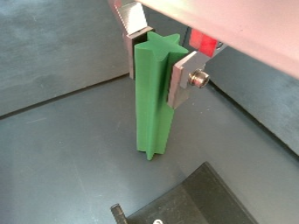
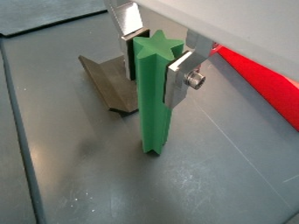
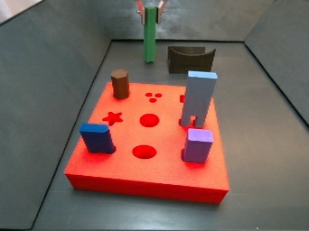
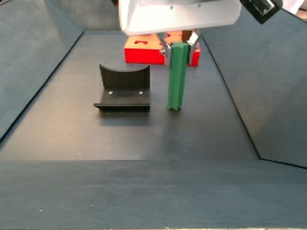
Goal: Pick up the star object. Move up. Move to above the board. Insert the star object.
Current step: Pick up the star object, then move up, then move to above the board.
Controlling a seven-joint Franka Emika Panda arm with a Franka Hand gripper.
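Our hand [image 1: 156,54] sits at the top of the green star rod [image 1: 153,96], and its two silver fingers [image 1: 180,77] are squeezed on the rod's sides, near its upper end. We can see this in both wrist views.

The star rod stands straight up. In a side view its lower end [image 4: 177,109] looks right at the dark floor [image 4: 132,144]; we cannot tell if it has left the floor or not. So we think we are at the end of the first step: the rod is gripped, and lifting is what comes now.

Just beside the rod stands the fixture [image 4: 122,87], a dark bracket on the floor. It is close to the rod but not touching it.

Farther off lies the red board [image 3: 121,162], well apart from the rod. On the board stand a brown peg [image 3: 121,84], a tall light blue pillar [image 3: 200,97], a blue block [image 3: 97,138] and a purple block [image 3: 200,146]. The star hole [image 3: 114,117] is near the brown peg, and it is empty.

Next we should go straight up, high enough that the long rod clears the pegs. Then we carry it over the star hole, line up the star points, and push down gently.
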